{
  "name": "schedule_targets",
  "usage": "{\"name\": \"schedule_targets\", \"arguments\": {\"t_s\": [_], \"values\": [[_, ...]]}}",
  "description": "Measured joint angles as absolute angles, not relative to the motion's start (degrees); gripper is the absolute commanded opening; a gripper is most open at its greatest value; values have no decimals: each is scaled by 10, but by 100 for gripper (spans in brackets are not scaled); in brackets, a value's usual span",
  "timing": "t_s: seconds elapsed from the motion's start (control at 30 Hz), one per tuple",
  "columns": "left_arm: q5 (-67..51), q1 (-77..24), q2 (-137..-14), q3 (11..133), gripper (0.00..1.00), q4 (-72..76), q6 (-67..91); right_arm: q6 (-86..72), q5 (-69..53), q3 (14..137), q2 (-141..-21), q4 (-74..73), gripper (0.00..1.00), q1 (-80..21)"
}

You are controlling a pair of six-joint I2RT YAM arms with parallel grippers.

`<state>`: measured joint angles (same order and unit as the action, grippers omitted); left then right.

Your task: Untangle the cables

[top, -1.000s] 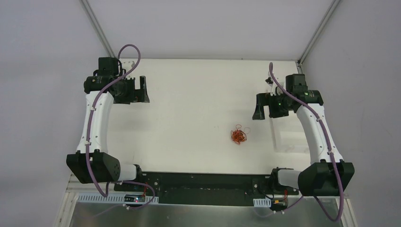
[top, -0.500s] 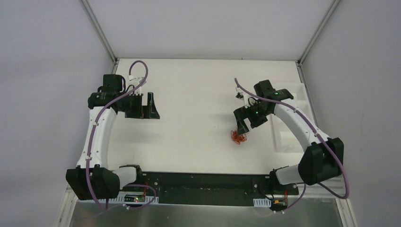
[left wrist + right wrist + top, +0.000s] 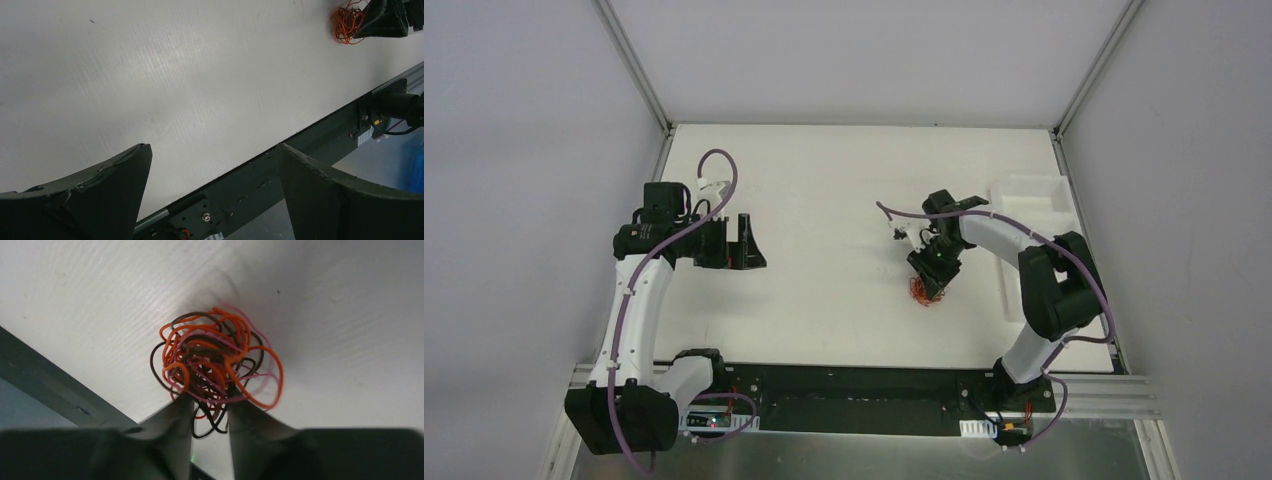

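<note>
The setting is a robotics laboratory test cell. A flat, matte white tabletop (image 3: 824, 190) is boxed in by plain pale grey wall panels (image 3: 864, 60) joined by bare aluminium corner posts (image 3: 632, 62). A white-and-black jointed left robot arm (image 3: 629, 300) and a matching right robot arm (image 3: 994, 232) stand on a black metal base rail (image 3: 854, 385) at the near edge. They trail thick purple hoses (image 3: 716, 152), and a small exposed circuit board (image 3: 712, 422) glows red below.
</note>
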<state>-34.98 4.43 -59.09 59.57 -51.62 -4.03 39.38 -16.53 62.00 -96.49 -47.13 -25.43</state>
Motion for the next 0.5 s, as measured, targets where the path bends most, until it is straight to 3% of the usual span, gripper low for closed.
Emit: {"name": "schedule_targets", "arguments": {"t_s": [0.03, 0.27, 0.5], "values": [[-356, 44, -589, 591, 96, -512, -39, 394, -168, 622, -973, -473, 0, -256], [-406, 44, -584, 550, 97, -464, -33, 314, -266, 804, -1040, -522, 0, -265], [-467, 25, -584, 546, 99, -378, -21, 183, -401, 933, -1015, -495, 0, -276]]}}
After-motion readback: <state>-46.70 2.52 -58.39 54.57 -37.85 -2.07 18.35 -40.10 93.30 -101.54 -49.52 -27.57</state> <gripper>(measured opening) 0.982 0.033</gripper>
